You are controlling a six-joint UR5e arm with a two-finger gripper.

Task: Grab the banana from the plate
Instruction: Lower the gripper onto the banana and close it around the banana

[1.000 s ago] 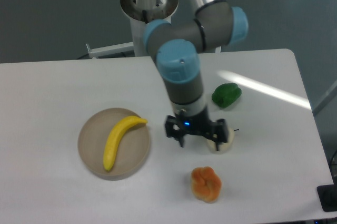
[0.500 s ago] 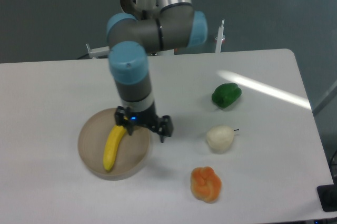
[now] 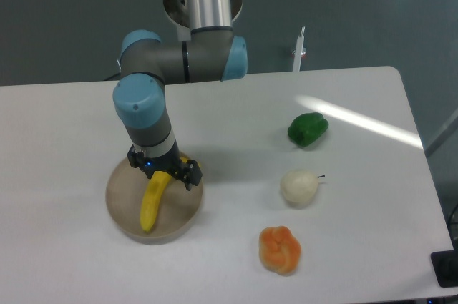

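Banana (image 3: 152, 199) lies flat on the plate (image 3: 122, 212), not lifted. Claw (image 3: 162, 170) hangs spread open over banana's upper end, no grip yet. Left to do, by my read: descend, close, lift.

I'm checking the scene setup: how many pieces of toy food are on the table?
4. The banana lies on the plate under the gripper; the green pepper is at right, the pale pear below it, the orange fruit nearest the front edge. None seems hidden.
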